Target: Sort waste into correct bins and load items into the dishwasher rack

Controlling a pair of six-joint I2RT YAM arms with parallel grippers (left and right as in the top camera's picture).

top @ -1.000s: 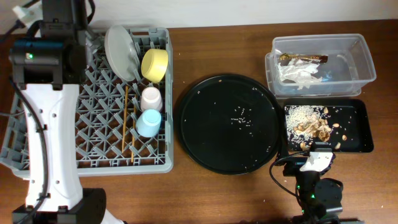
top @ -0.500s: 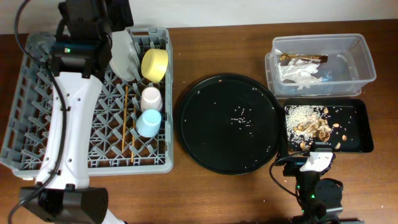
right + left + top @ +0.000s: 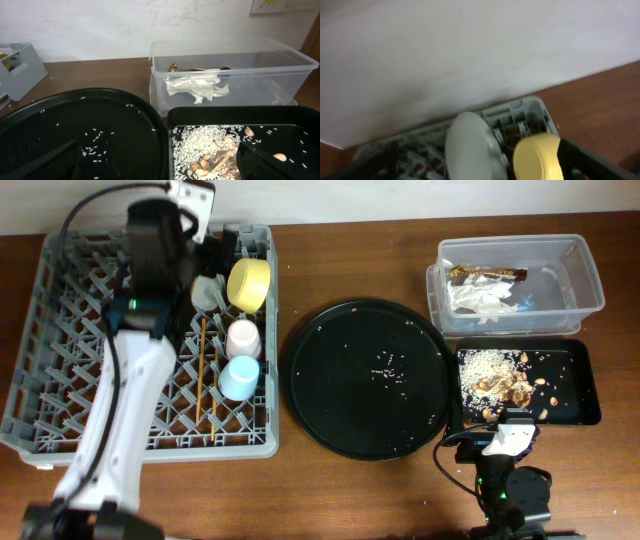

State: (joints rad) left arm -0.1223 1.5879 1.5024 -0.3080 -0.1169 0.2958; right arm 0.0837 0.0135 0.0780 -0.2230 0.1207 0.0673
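Observation:
The grey dishwasher rack (image 3: 60,330) holds the pale grey plate (image 3: 205,292) standing at its back, the yellow bowl (image 3: 249,283), the pink cup (image 3: 243,337), the blue cup (image 3: 239,377) and two chopsticks (image 3: 203,370). My left gripper (image 3: 197,268) hovers over the plate, which the arm mostly hides. In the left wrist view the plate (image 3: 470,147) and bowl (image 3: 537,159) lie between the spread fingers (image 3: 485,172). My right gripper (image 3: 160,162) is open and empty at the table's front, low in the overhead view (image 3: 505,436).
The clear tub (image 3: 592,280) holds white tissue (image 3: 480,298) and a brown wrapper (image 3: 487,273). The shallow black tray (image 3: 585,408) holds rice (image 3: 484,370) and brown scraps (image 3: 515,390). A large round black tray (image 3: 340,400) with scattered rice grains lies in the middle.
My left arm has swung from the rack's left side to the right and back, and now covers most of the plate. The right arm has not moved.

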